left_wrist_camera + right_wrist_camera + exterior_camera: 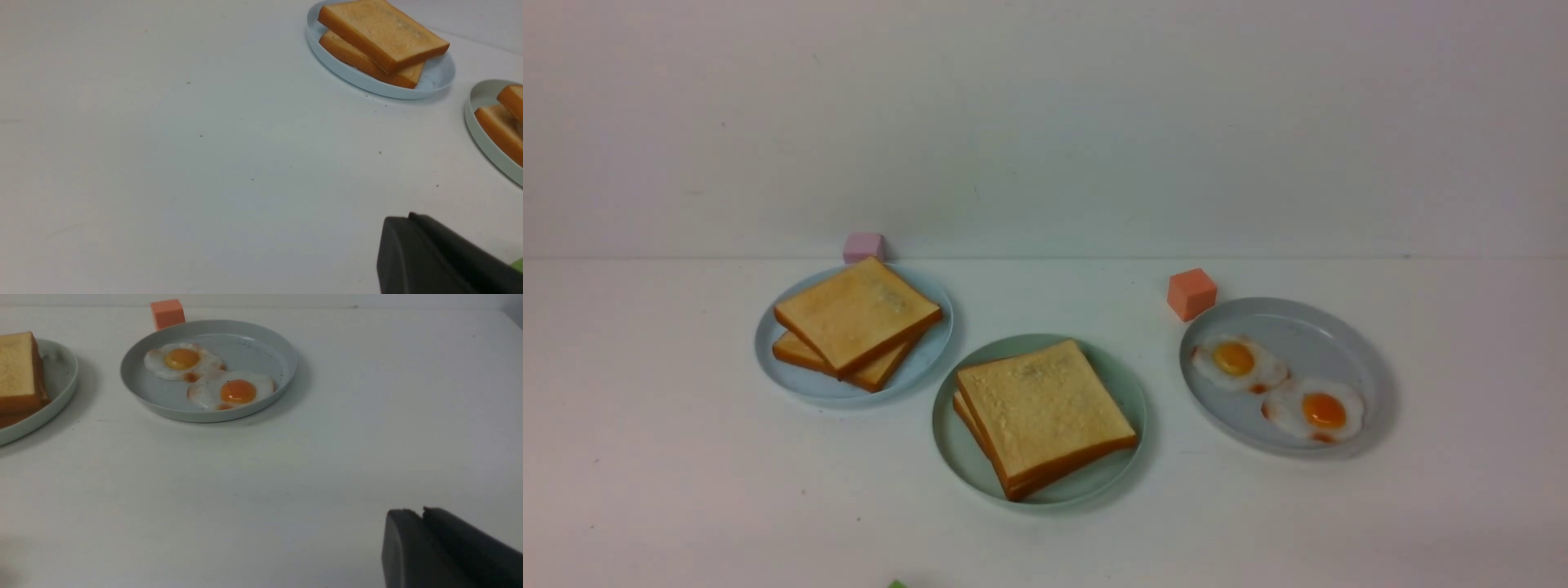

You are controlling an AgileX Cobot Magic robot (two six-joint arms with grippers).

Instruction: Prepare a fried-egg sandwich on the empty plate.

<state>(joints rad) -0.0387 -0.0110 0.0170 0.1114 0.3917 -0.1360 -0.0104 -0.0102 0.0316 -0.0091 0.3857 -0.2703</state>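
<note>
Two toast slices lie stacked as a sandwich (1045, 412) on the mint-green plate (956, 461) at the table's middle. No fried egg shows between them; it is hidden if it is there. The plate's edge and toast show in the left wrist view (476, 118) and the right wrist view (61, 375). My left gripper (410, 217) is shut and empty, low over bare table, well short of the plates. My right gripper (421, 512) is shut and empty, over bare table on the near side of the grey plate. Neither gripper shows in the front view.
A pale blue plate (927, 355) at the left holds two other toast slices (858, 314). A grey plate (1307, 327) at the right holds two smaller eggs (1235, 359). A pink cube (863, 246) sits behind the blue plate, an orange cube (1191, 294) behind the grey one.
</note>
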